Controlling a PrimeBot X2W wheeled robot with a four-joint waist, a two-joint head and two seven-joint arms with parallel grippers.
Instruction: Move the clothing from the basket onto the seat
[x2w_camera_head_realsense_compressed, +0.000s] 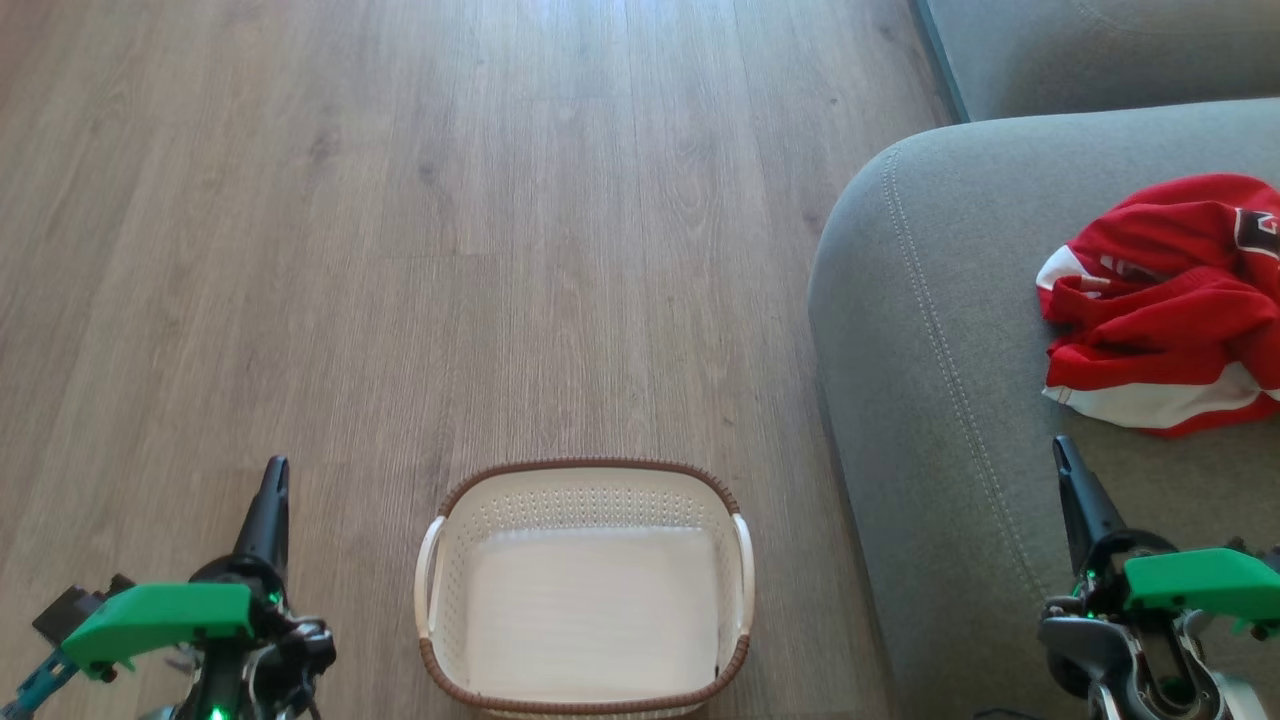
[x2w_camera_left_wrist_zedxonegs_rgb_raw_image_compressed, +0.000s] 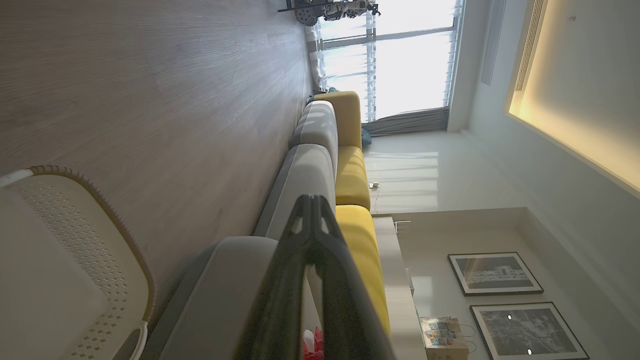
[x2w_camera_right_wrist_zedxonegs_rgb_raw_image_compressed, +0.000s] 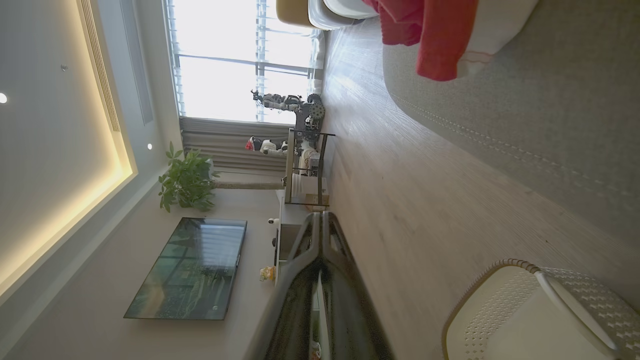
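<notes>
You've got the red jersey (x2w_camera_head_realsense_compressed: 1170, 300) crumpled on the sofa seat (x2w_camera_head_realsense_compressed: 940, 400), well apart from the basket (x2w_camera_head_realsense_compressed: 590, 470) on the wood floor (x2w_camera_head_realsense_compressed: 400, 250); its emblem (x2w_camera_head_realsense_compressed: 1258, 232) is unreadable. L gripper (x2w_camera_head_realsense_compressed: 272, 480) & R gripper (x2w_camera_head_realsense_compressed: 1065, 460) both pinched closed, nothing held.

A home living room: sofa (x2w_camera_left_wrist_zedxonegs_rgb_raw_image_compressed: 351, 172), wall television (x2w_camera_right_wrist_zedxonegs_rgb_raw_image_compressed: 187, 270), framed pictures (x2w_camera_left_wrist_zedxonegs_rgb_raw_image_compressed: 492, 273), potted plant (x2w_camera_right_wrist_zedxonegs_rgb_raw_image_compressed: 186, 182).
</notes>
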